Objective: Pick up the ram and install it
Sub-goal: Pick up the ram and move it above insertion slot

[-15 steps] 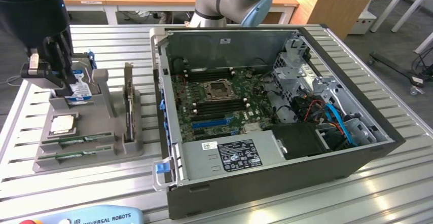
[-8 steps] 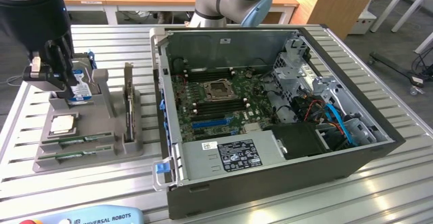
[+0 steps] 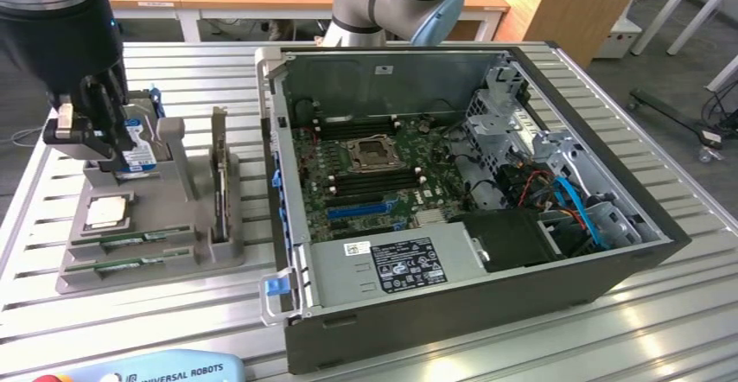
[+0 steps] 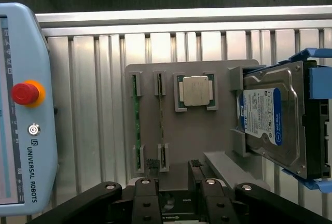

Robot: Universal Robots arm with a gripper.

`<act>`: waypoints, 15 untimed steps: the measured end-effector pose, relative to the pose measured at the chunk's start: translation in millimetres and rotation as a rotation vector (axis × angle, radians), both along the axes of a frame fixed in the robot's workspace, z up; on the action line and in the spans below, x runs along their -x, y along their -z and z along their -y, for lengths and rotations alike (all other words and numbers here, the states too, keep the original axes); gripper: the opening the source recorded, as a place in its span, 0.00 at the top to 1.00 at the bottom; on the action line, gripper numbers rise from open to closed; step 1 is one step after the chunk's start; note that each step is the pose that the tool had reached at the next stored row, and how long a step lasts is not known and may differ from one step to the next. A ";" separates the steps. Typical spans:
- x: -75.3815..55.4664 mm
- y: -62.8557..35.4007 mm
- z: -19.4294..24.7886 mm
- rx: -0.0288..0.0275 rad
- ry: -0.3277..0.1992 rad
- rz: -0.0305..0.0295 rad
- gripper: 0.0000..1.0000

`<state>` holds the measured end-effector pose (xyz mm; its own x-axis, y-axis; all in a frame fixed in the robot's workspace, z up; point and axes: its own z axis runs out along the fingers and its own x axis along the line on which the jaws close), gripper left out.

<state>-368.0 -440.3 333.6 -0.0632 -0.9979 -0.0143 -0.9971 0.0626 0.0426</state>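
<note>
Jaws released, nothing held, above holder [image 4: 192,136] on desk [image 4: 93,105]. Two ram sticks [image 4: 136,120] apparently seated in its slots, beside CPU [image 4: 195,90].

The ram [image 4: 136,123] is a thin green circuit-board stick standing on its long edge, both ends seated in slots of a grey holder [image 4: 197,130] on the tabletop [image 4: 88,79]. A second ram stick [image 4: 161,115] stands parallel, just beside it.

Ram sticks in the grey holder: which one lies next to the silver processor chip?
The inner ram stick, directly beside the processor chip; the other ram stick sits at the outer edge of the holder, nearer the teach pendant.
</note>
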 end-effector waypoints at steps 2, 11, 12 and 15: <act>0.0 1.6 0.0 0.0001 0.000 0.0000 0.64; 0.0 8.7 0.0 0.0001 0.000 -0.0001 0.64; 0.0 9.4 0.0 0.0001 0.000 -0.0001 0.64; 0.0 11.6 0.0 0.0000 0.000 0.0000 0.64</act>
<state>-368.0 -440.3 322.0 -0.0632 -0.9979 -0.0143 -0.9971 0.0625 0.0426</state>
